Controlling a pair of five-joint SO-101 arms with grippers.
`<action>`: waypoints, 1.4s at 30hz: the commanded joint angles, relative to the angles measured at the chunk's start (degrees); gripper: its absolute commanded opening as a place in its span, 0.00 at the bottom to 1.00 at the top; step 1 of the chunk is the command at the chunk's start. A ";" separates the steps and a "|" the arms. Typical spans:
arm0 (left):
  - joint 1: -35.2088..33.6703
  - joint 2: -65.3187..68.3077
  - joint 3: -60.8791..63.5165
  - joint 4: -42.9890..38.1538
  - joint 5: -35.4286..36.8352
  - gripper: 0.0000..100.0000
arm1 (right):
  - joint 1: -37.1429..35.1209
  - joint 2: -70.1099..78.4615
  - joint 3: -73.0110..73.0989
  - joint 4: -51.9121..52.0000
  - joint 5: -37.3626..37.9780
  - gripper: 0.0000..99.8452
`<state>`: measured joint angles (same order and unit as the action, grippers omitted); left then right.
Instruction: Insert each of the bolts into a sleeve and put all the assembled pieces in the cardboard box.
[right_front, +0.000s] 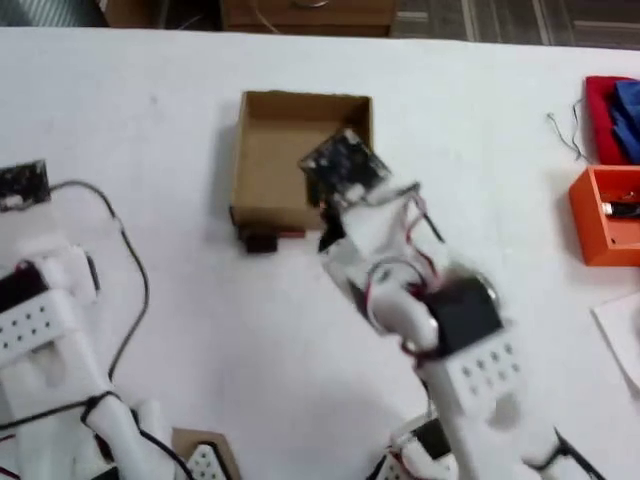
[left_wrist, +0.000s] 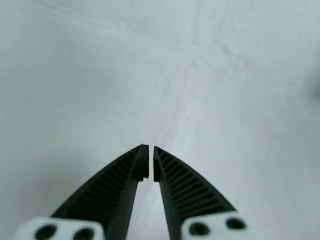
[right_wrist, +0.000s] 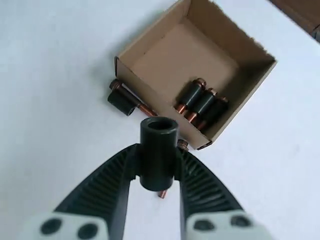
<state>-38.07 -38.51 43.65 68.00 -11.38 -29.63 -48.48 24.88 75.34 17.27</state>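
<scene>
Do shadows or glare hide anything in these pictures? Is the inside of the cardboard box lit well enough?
Right wrist view: no glare; the cardboard box floor is evenly lit, and the three assembled pieces cast only soft shadows. High view: the right arm, not shadow, covers the box's near corner. Left wrist view: flat light on the table, no hard shadow.

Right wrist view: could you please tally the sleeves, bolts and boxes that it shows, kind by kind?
Black sleeves: 5
Copper bolts: 5
Cardboard box: 1
Total: 11
</scene>
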 joint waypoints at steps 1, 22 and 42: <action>0.44 -0.18 -9.71 8.18 -3.78 0.07 | 1.10 -7.52 -0.35 0.04 0.09 0.02; 42.02 17.14 -17.63 6.42 -1.14 0.07 | 29.67 -19.56 0.62 -3.47 -4.04 0.02; 64.88 69.10 -76.26 27.60 41.58 0.07 | 37.05 -20.00 22.86 -17.19 -7.12 0.02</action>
<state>24.62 29.01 -23.69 92.79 28.70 7.03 -67.47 47.21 60.92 12.79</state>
